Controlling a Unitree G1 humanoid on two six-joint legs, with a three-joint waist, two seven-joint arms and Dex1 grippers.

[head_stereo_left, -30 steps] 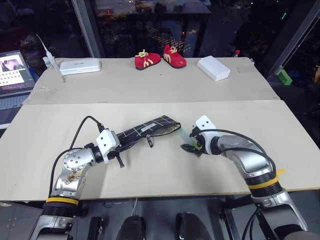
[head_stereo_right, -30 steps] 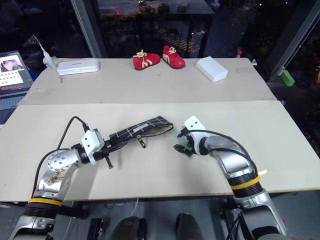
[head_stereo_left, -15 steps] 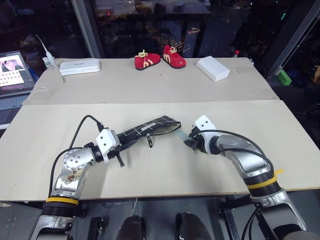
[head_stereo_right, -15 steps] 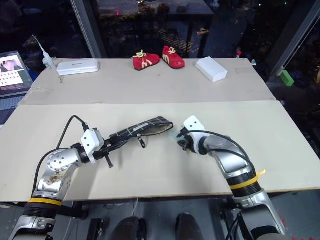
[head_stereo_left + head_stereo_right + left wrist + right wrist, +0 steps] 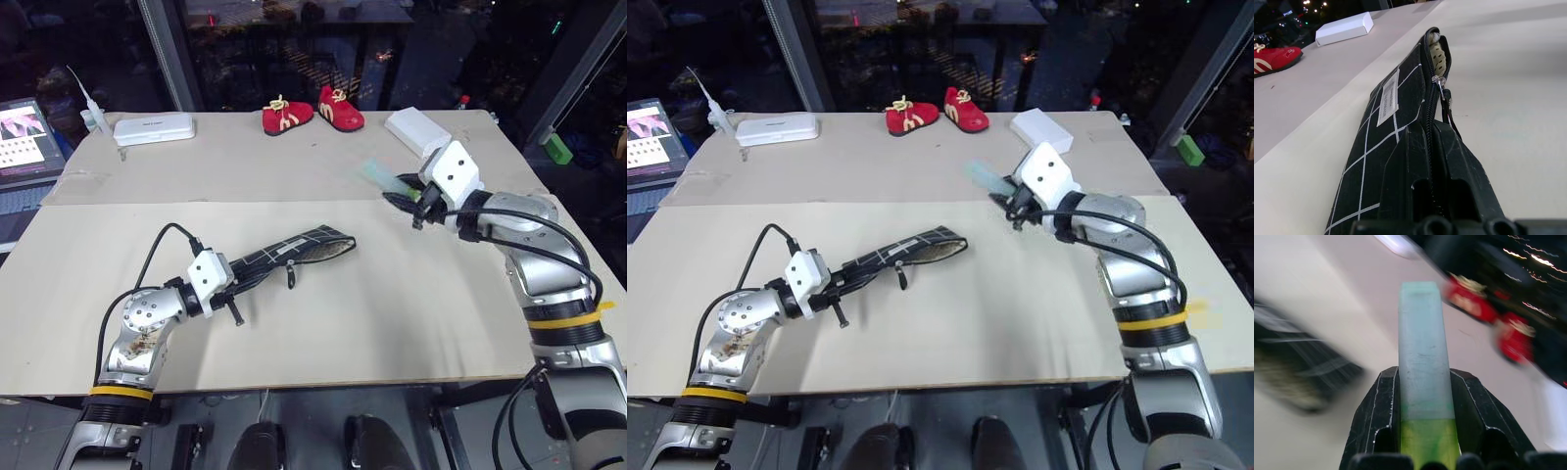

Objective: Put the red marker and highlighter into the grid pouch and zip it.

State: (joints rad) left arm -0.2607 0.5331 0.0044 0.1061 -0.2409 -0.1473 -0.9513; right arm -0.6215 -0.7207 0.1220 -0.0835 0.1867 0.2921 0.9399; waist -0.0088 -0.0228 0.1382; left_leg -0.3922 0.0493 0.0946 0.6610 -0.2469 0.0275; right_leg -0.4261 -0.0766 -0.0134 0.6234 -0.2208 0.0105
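Note:
The grid pouch is held up above the near table board, black with white lines, its far end gaping with pale lining showing. My left gripper is shut on the pouch's near end; in the left wrist view its fingers clamp the zipper edge of the pouch. My right gripper hangs above the table to the right of the pouch, shut on the highlighter. In the right wrist view the highlighter sticks out between the fingers, pale blue end outward, green end in the jaws. The red marker is out of view.
At the table's far side stand a pair of small red shoes, a white box and a white case. A laptop sits off the left edge. A seam runs across between the two boards.
My right gripper closed on the highlighter, lifted it off the table beside the pouch's mouth and rose toward the far side, rolling its wrist. The left gripper and pouch stayed put.

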